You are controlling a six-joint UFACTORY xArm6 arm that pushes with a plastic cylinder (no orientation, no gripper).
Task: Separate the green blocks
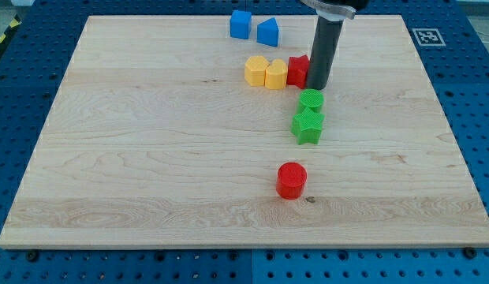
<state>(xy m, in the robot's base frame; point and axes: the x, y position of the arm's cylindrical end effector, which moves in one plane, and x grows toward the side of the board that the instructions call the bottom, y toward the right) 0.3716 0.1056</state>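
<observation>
Pale wood-grain surface point(150, 142) w/ blue perforated base around it. Two blue blocks point(240, 24) point(267, 32), two yellow point(256, 70) point(276, 75), red star-ish block point(298, 71), red cylinder point(292, 180). Green cylinder point(311, 100) & green star point(307, 126), both ribbed. Dark grey rod, tip point(319, 85) near black.

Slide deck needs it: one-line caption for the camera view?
My tip sits beside the red block, just above two touching green blocks.

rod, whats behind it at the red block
My tip stands just right of the red block, covering its right edge. Whether they touch is hidden. The green blocks sit below.
</observation>
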